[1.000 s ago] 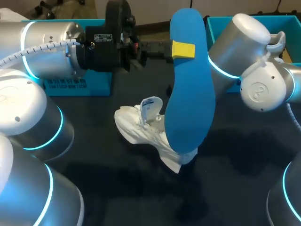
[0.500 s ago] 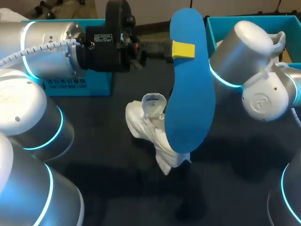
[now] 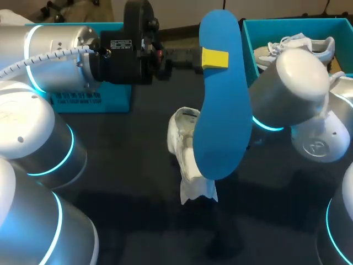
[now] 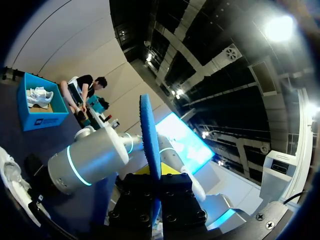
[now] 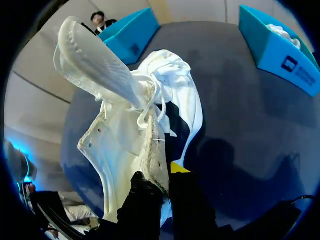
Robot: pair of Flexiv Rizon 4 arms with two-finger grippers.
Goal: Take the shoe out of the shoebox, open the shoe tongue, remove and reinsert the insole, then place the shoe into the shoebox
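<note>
Insole out, shoe out; reinsertion and boxing are left.
Left gripper [image 3: 213, 58] pinches the blue insole [image 3: 220, 121] upright above the desk's middle; the right gripper [image 5: 162, 186] clamps the white shoe [image 3: 186, 144] by its collar, tongue raised; the shoebox [image 3: 276, 22] sits at the far right corner.

- Place: robotics laboratory workbench.
- 2 silver cylindrical robot arms with cyan light rings, left arm [image 3: 49, 49] and right arm [image 3: 287, 94], flank 1 dark matte table [image 3: 121, 165].
- 2 blue open-top shoeboxes, left shoebox [image 3: 91, 102] and right shoebox [image 3: 249, 36], stand at its far side.
</note>
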